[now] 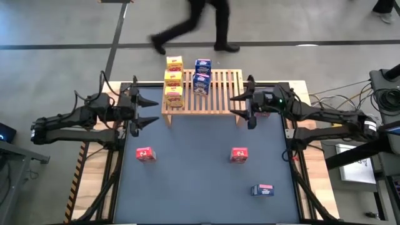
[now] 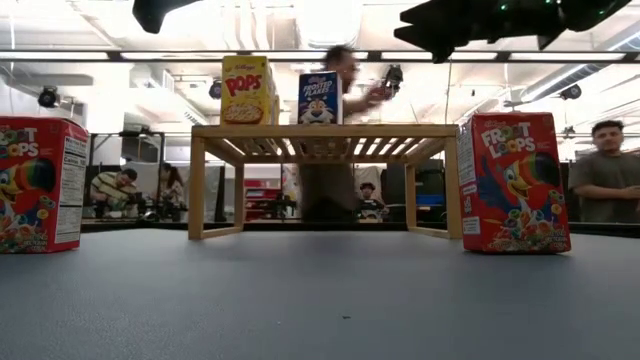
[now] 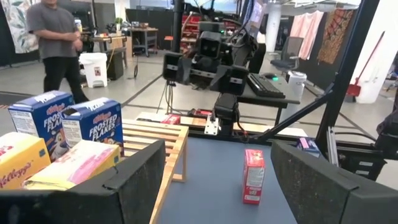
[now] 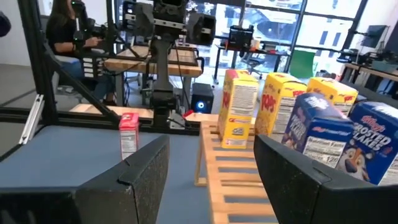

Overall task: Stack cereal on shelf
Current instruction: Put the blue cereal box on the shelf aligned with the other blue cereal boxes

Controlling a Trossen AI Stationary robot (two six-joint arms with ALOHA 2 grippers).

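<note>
The wooden slatted shelf [image 1: 212, 94] stands at the table's far middle. Three yellow cereal boxes [image 1: 174, 79] stand in a row on its left part, and two blue boxes [image 1: 201, 75] stand beside them; both rows also show in the right wrist view [image 4: 283, 102] [image 4: 317, 134]. Two red boxes [image 1: 145, 154] [image 1: 239, 154] stand upright on the dark table. A blue box [image 1: 262, 190] stands upright near the front right. My left gripper [image 1: 152, 110] is open and empty at the shelf's left end. My right gripper [image 1: 235, 105] is open and empty at the shelf's right end.
A small red thing [image 3: 171, 118] lies on the table near my right arm's base. A person [image 1: 194, 25] walks past beyond the table's far edge, and other people show in the room behind [image 2: 610, 170]. The table's bare middle [image 1: 194, 169] lies between the two red boxes.
</note>
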